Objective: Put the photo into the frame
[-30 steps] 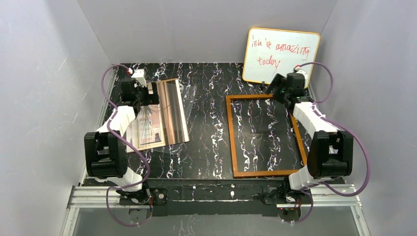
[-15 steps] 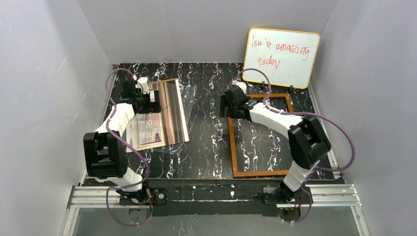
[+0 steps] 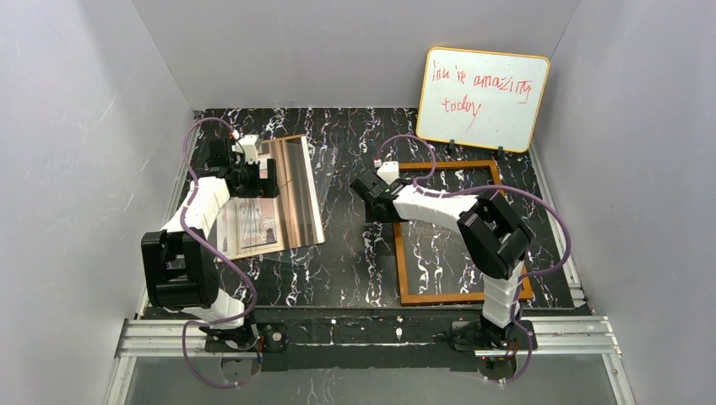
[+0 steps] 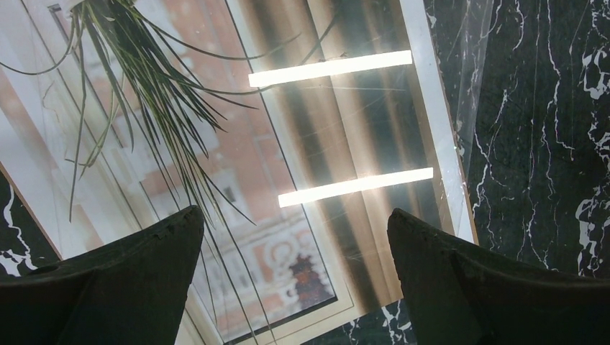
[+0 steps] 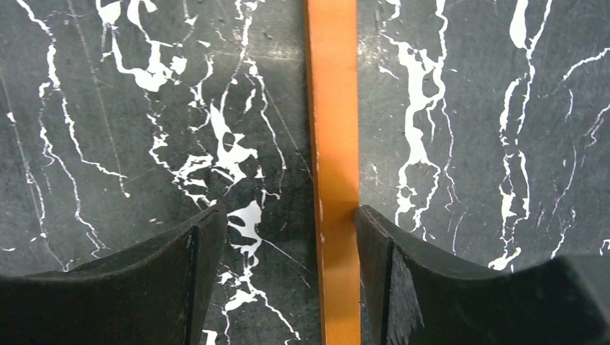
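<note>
Clearly, the left claw was held wide apart over the photo, which was laid flat on the left of the table. The right claw was set half spread around the left bar of the frame, perhaps touching it.

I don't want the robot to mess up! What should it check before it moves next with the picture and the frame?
1. Left gripper open above the large glossy room photo: ok.
2. Photo gripped: not ok; it lies loose on the black marble table.
3. Right gripper straddling the thin orange-brown wooden frame, on the rail nearest the photo: ok.
4. Right jaws clamped on that rail: not ok; a gap shows on one side.
5. Frame's middle free for the photo: ok, only marble shows through.
6. Glass in the frame: cannot tell.
</note>
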{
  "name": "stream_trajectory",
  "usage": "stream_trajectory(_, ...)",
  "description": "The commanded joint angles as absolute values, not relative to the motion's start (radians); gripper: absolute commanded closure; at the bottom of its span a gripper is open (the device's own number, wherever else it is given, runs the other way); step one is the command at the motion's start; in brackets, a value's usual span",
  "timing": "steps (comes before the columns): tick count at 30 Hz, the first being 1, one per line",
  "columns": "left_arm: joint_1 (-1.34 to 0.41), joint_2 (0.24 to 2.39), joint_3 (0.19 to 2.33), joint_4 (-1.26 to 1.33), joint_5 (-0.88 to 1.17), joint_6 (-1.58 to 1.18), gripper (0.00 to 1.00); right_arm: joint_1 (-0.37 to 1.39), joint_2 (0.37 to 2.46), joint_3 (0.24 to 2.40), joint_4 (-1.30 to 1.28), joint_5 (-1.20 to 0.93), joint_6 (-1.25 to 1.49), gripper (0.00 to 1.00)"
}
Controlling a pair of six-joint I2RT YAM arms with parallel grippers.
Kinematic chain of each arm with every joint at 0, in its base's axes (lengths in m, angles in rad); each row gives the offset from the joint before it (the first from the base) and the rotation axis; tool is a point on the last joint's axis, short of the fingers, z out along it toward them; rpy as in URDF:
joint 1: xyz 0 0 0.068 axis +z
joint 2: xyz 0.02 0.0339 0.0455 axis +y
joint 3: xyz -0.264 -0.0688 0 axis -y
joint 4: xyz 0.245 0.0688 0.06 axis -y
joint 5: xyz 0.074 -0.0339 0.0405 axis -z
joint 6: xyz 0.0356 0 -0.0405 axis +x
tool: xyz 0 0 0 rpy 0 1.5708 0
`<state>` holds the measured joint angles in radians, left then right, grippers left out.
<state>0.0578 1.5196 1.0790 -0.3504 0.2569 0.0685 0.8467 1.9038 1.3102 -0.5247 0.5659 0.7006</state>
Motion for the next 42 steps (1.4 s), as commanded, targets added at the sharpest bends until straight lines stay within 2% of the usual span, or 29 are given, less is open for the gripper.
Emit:
stream_trajectory(1, 0.064, 1.475, 1.107, -0.41, 0.301, 0.1, 0.02, 0.861, 1.845, 1.259, -0.576, 0.622, 0.777, 0.27)
stream_trajectory(12, 0.059, 1.466, 1.111, -0.439, 0.338, 0.098, 0.02, 0.871, 1.778, 1.111, -0.565, 0.586, 0.835, 0.36)
stream_trajectory(19, 0.041, 1.468, 1.118, -0.463, 0.336, 0.097, 0.02, 0.883, 1.801, 1.133, -0.541, 0.52, 0.851, 0.63)
stream_trajectory(23, 0.037, 1.465, 1.108, -0.469, 0.351, 0.097, 0.02, 0.894, 1.805, 1.228, -0.563, 0.487, 0.868, 0.78)
stream_trajectory(27, 0.033, 1.457, 1.115, -0.481, 0.373, 0.095, 0.02, 0.909, 1.801, 1.354, -0.6, 0.459, 0.881, 0.88)
stream_trajectory(32, 0.033, 1.436, 1.138, -0.496, 0.428, 0.112, 0.02, 0.918, 1.783, 1.524, -0.596, 0.356, 0.861, 0.93)
stream_trajectory(42, 0.033, 1.46, 1.263, -0.547, 0.495, 0.008, 0.02, 0.917, 1.748, 1.819, -0.512, 0.099, 0.887, 0.94)
